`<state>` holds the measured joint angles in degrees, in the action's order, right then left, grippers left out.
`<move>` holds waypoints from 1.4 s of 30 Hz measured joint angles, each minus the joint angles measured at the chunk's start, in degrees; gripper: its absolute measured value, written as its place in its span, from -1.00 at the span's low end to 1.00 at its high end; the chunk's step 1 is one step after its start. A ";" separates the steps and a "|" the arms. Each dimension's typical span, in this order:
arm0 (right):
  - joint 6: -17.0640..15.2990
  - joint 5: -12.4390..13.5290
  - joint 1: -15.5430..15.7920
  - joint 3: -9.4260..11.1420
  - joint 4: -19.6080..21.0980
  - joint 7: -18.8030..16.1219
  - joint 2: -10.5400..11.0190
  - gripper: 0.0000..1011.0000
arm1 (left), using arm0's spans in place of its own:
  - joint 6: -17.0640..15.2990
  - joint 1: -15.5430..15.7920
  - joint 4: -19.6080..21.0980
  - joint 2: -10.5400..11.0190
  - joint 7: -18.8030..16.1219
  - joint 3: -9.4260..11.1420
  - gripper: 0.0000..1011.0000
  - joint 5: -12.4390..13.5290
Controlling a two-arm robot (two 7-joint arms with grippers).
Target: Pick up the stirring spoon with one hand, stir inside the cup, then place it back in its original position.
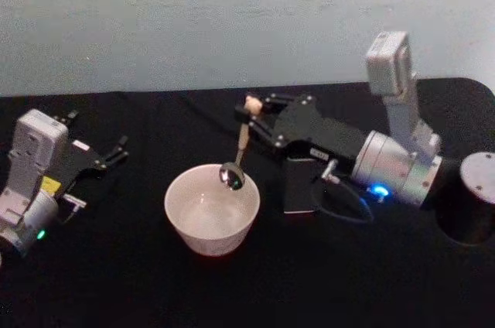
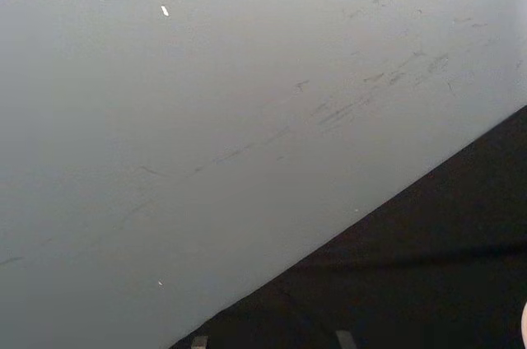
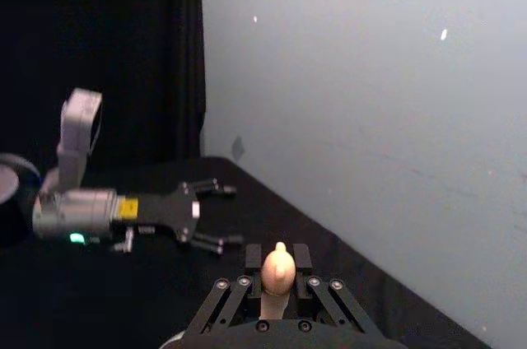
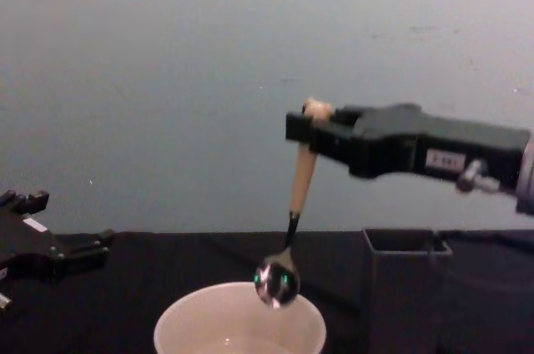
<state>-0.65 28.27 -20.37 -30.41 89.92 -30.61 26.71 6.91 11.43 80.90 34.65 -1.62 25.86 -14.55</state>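
The stirring spoon point(image 1: 240, 149) hangs nearly upright, and my right gripper point(image 1: 253, 115) is shut on the top of its beige handle, just under the bear-head knob point(image 3: 277, 267). Its shiny metal bowl point(image 4: 277, 281) hovers just above the far rim of the cream cup point(image 1: 211, 208), right of the cup's centre. In the chest view the right gripper point(image 4: 310, 133) reaches in from the right, above the cup point(image 4: 240, 321). The dark grey square holder point(image 1: 298, 183) stands right of the cup, under the right arm, and its open top point(image 4: 406, 243) holds nothing. My left gripper point(image 1: 116, 152) rests open at the table's left.
A black cloth point(image 1: 116, 281) covers the table, with a pale wall behind. A dark round cylinder point(image 1: 473, 196) at the right edge is part of my right arm. A dark cable point(image 1: 352, 208) hangs in a loop from the right arm.
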 joint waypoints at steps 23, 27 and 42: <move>11.05 -9.52 -1.74 -3.35 -11.32 -2.77 -6.94 -0.58 | 0.00 0.00 0.00 0.00 0.00 0.00 0.98 0.00; 12.06 -10.75 -1.83 -3.40 -12.39 -2.75 -7.67 -0.57 | 0.00 0.00 0.00 0.00 0.00 0.00 0.98 0.00; 12.77 -14.09 -1.87 -2.70 -14.01 -1.95 -8.60 -0.58 | 0.00 0.00 0.00 0.00 0.00 0.00 0.98 0.00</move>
<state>12.13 14.18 -22.24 -33.12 75.90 -32.56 18.12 6.91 11.43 80.90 34.65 -1.62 25.86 -14.55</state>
